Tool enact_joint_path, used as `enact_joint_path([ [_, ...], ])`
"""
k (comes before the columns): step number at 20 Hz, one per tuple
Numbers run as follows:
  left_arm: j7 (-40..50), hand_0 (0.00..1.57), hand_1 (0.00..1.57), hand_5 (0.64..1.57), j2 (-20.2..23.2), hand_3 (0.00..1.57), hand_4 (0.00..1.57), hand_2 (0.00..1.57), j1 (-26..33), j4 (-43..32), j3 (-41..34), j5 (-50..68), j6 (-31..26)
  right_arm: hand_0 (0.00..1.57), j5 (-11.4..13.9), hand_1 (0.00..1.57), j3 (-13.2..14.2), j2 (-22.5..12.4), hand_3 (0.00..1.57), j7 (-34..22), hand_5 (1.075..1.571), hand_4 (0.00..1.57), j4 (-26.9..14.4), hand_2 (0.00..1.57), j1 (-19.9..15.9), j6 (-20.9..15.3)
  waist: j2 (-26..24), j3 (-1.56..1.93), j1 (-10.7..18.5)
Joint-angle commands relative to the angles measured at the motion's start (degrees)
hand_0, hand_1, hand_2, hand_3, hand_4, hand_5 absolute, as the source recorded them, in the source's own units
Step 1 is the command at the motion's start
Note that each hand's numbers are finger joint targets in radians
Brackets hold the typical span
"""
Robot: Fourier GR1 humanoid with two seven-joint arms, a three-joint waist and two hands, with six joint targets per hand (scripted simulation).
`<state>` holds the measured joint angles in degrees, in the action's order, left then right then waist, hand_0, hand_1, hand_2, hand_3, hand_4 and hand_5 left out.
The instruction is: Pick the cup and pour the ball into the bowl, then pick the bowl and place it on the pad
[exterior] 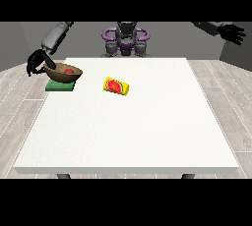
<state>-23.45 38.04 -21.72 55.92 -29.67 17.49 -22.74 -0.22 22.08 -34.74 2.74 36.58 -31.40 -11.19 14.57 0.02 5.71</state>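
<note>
bowl (63,72) held just above pad (60,87) — cup (116,86) lying sideways

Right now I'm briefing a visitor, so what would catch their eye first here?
Probably the yellow cup lying on its side mid-table. Next, the brown bowl with a red ball inside, held just above the green pad at the view's left, a black hand at its rim. The other hand hangs raised at the view's right.
</note>
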Motion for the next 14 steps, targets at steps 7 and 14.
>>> enact_joint_path([
  [7, -1.63, 0.00, 0.00, 1.549, 1.55, 0.00, 1.18, 0.00, 0.42, -4.03, -0.34, -0.22, -1.59, 0.00, -0.64, 0.00, -0.71, -0.84, 0.44, -3.81, 1.412, 0.00, -2.70, 0.36, -3.58, 3.21, -1.61, -0.06, -0.67],
  [14, 12.07, 0.00, 0.00, 1.559, -12.18, 0.00, 0.90, 0.00, 2.03, 12.11, 11.96, -2.54, 5.45, 0.00, 1.55, 0.00, -2.60, -4.13, 0.00, -9.71, 1.356, 0.00, -7.49, 0.00, -4.78, 6.47, -15.01, 0.03, 1.88],
])
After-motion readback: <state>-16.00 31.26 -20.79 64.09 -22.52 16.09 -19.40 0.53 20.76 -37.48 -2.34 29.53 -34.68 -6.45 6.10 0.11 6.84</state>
